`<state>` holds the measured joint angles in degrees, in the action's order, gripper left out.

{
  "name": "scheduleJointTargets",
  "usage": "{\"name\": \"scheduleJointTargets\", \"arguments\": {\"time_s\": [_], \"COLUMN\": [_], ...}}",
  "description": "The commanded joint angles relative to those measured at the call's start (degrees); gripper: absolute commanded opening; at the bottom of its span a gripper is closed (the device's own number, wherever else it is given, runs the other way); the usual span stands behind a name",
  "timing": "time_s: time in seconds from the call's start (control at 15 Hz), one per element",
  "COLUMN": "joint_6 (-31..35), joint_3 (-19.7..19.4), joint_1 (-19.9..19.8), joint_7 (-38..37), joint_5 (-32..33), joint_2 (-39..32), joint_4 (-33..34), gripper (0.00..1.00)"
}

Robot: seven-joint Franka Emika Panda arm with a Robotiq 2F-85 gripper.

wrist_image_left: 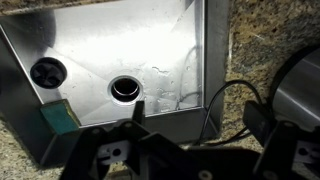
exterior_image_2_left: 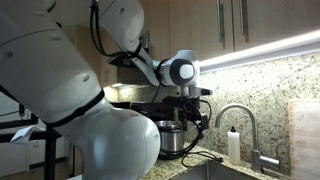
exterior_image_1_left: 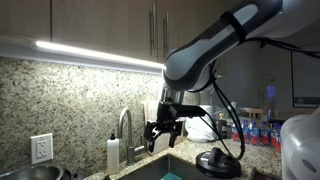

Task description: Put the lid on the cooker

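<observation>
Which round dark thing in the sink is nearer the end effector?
The silver-ringed drain at the basin's middle; the other piece lies off to one side.

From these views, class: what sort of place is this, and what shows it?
Probably a home kitchen: steel sink basin, curved faucet, and speckled granite backsplash under wooden cabinets.

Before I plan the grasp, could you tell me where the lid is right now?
In an exterior view the lid sits low, right of centre, beside the sink, below and right of the gripper.
</observation>
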<state>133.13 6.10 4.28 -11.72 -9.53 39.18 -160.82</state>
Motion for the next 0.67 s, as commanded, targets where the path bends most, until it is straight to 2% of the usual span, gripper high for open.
{"name": "scheduleJointTargets", "arguments": {"time_s": [0.0,0.27,0.47,0.6], "joint_6": [-0.2,-0.2,2.6,2.1], "joint_3": [-0.1,-0.1,1.0,-0.2], "joint_1": [0.0,0.0,-3.0,-4.6], "joint_7": [0.0,0.0,-0.8,0.1], "joint_5": [0.1,0.1,3.7,5.6], "joint_2": [0.0,0.0,-3.7,-5.0], "joint_4": [0.1,0.1,0.6,0.8], "gripper": [1.0,1.0,1.0,1.0]}}
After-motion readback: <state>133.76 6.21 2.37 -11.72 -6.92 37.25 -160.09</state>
